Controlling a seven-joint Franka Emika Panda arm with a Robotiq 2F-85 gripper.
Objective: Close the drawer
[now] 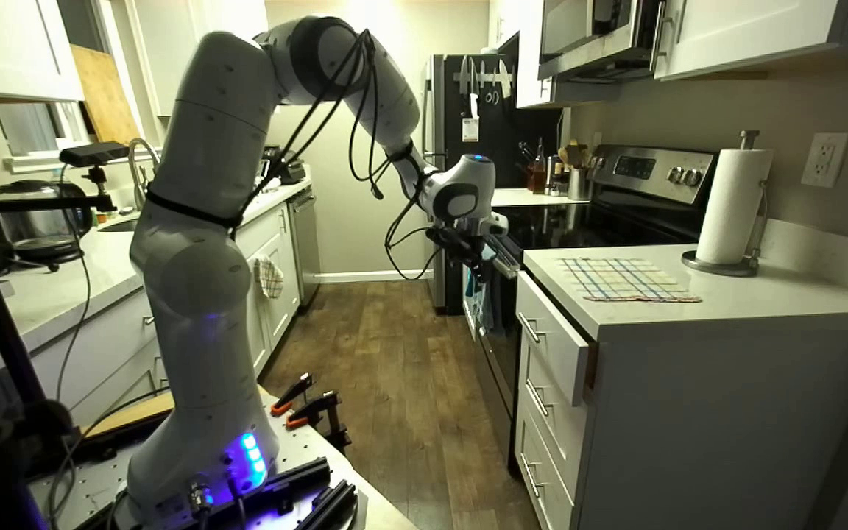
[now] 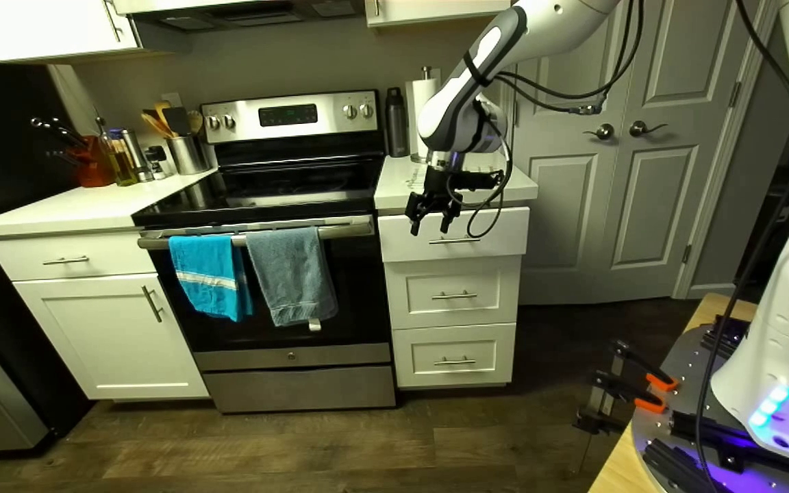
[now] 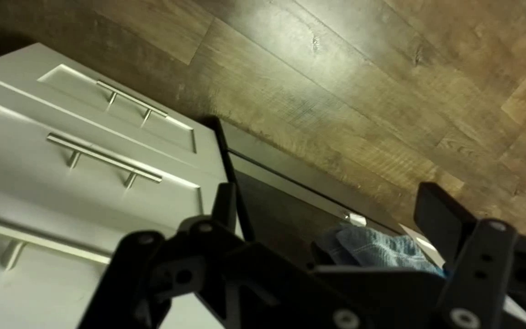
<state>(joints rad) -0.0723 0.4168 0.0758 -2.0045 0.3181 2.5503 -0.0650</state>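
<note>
Drawer (image 2: 453,250), topmost right of the stove (image 2: 298,181), juts partly out, long front running left to right, facing outward; inside hidden. Gripper (image 2: 430,224), jaws spread wide, empty, hangs near the drawer's left end.

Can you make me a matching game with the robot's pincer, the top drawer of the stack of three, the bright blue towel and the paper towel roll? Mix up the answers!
Things:
A. top drawer
B. bright blue towel
C. paper towel roll
D. pincer

Where or how:
1. hanging on the oven handle
2. jaws apart
3. standing upright on the counter
4. pulled partway out

Right pairs: A-4, B-1, C-3, D-2
</note>
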